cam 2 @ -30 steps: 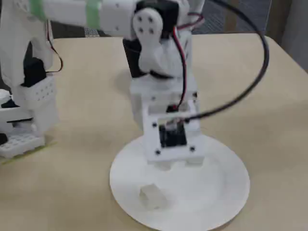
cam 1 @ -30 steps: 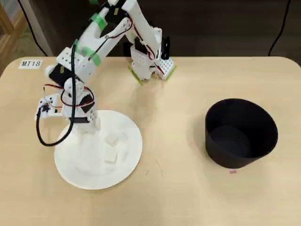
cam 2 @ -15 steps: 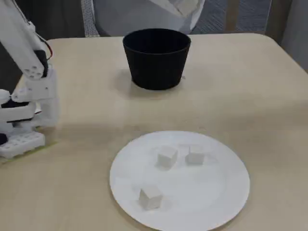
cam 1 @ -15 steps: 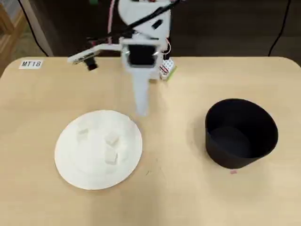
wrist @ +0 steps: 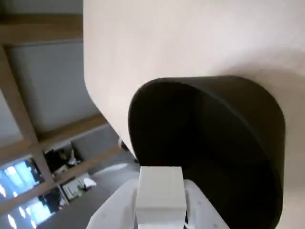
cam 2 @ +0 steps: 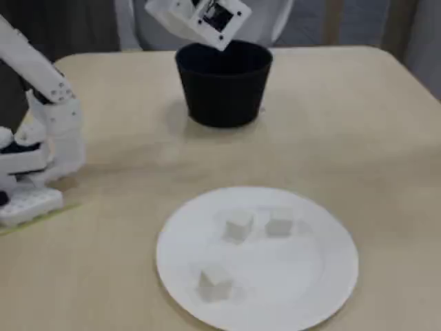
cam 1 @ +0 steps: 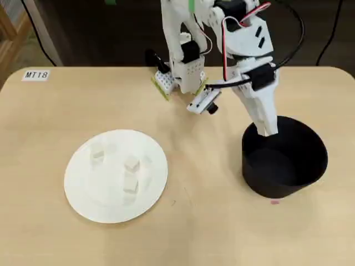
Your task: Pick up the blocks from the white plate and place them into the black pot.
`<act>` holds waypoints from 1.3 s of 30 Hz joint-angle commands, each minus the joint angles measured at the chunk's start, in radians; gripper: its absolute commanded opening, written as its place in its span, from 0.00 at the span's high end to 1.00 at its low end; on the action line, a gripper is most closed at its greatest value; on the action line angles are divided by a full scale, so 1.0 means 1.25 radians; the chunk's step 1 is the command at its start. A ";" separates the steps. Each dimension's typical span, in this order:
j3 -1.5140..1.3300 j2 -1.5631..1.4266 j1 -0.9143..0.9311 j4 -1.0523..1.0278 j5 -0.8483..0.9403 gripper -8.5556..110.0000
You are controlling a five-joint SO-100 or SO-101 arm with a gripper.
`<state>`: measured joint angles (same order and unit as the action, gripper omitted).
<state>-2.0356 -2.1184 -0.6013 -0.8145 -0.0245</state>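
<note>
My gripper [cam 1: 267, 131] hangs over the back left rim of the black pot [cam 1: 284, 160]. In the wrist view the gripper [wrist: 161, 202] is shut on a white block [wrist: 160, 188], held above the pot's dark opening [wrist: 267, 124]. Three more pale blocks [cam 1: 97, 156] [cam 1: 131, 164] [cam 1: 130, 183] lie on the white plate [cam 1: 83, 194] at the left of the overhead view. The fixed view shows the plate [cam 2: 289, 283] in front with its blocks [cam 2: 239, 225] [cam 2: 279, 222] [cam 2: 214, 281], and the pot [cam 2: 222, 89] behind. My fingertips are hidden there.
The arm's base [cam 1: 177, 77] stands at the table's back edge, and at the left in the fixed view [cam 2: 41, 152]. A label reading MT18 [cam 1: 36, 75] lies at the back left corner. In the wrist view, the table edge [wrist: 88, 90] runs close to the pot.
</note>
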 commanded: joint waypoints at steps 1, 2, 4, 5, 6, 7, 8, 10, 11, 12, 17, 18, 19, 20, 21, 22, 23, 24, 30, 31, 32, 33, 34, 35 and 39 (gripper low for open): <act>0.000 0.025 -0.020 0.058 0.018 0.95; 0.006 0.042 -0.022 0.064 0.023 0.95; 0.013 0.064 -0.023 0.077 0.032 0.95; 0.017 0.071 -0.023 0.081 0.034 0.95; 0.020 0.075 -0.023 0.081 0.037 0.95; 0.021 0.076 -0.022 0.081 0.038 0.95; 0.022 0.077 -0.020 0.081 0.038 0.95; 0.028 0.077 -0.018 0.079 0.048 0.90; 0.036 0.077 -0.018 0.071 0.066 0.84; 0.045 0.081 -0.020 0.060 0.081 0.80; 0.144 0.120 -0.021 -0.027 0.135 0.70; 0.158 0.123 -0.021 -0.037 0.139 0.70; 0.171 0.124 -0.018 -0.045 0.140 0.70; 0.179 0.124 -0.013 -0.050 0.140 0.73; 0.188 0.123 -0.009 -0.055 0.136 0.77; 0.199 0.119 -0.001 -0.064 0.133 0.83; 0.214 0.114 0.011 -0.077 0.125 0.90; 0.229 0.108 0.026 -0.098 0.121 0.95; 0.312 0.075 0.233 -0.297 0.088 0.95; 0.313 0.066 0.282 -0.323 0.079 0.95; 0.313 0.059 0.335 -0.344 0.070 0.95; 0.313 0.055 0.394 -0.364 0.058 0.95; 0.313 0.056 0.454 -0.382 0.053 0.95; 0.314 0.064 0.514 -0.394 0.048 0.95; 0.329 0.128 0.744 -0.464 -0.001 0.95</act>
<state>-1.6904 -1.9880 0.1473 -1.3453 0.0077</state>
